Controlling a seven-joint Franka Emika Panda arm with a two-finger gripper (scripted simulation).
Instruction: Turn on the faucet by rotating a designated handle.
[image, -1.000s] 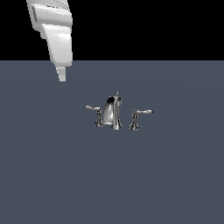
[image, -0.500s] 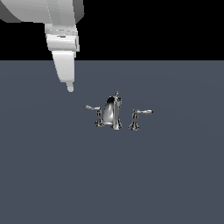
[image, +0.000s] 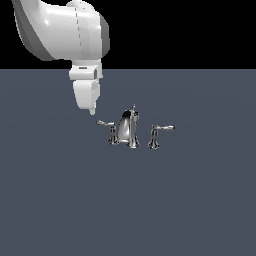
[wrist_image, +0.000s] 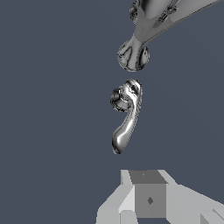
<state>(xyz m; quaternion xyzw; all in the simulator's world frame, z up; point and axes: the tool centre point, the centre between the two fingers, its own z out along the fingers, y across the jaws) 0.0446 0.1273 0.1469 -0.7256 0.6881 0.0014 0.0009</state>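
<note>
The chrome faucet (image: 129, 129) stands on the grey surface, with a tall curved spout and a small top knob. The handle (image: 110, 131) is on the exterior view's left of the spout, and its thin lever points left. The twin handle (image: 157, 135) stands on the right, with its lever pointing right. My gripper (image: 92, 110) hangs just above and to the left of the handle's lever tip, without touching it. Its fingers look pressed together and hold nothing. In the wrist view the handle (wrist_image: 126, 114) lies just beyond the fingertips (wrist_image: 148, 192), with the spout (wrist_image: 151, 24) behind it.
The white arm (image: 62, 27) reaches in from the upper left of the exterior view. The flat grey surface (image: 128, 200) extends all around the faucet, with a black background behind it.
The arm has moved right and down, bringing the gripper from the far upper left to just beside the left handle's lever. The faucet parts have not moved.
</note>
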